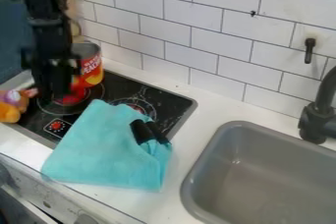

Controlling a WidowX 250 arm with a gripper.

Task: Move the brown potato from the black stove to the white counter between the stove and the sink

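In the camera view, here's the black gripper (52,88), hanging at the upper left of the frame over the dark stovetop (121,86); from here I can't tell whether it's clenched, released or grasping anything. Right by it, there's the can (93,68), upright, with a red and yellow label, pale lettering and a greyish top, partly hidden by the arm. And at the left edge, a plush toy (12,112), orange with purple and white patches! Lower down, a rumpled turquoise cloth (105,149) drapes from stovetop to white counter (197,93), two black pieces (150,131) on it.
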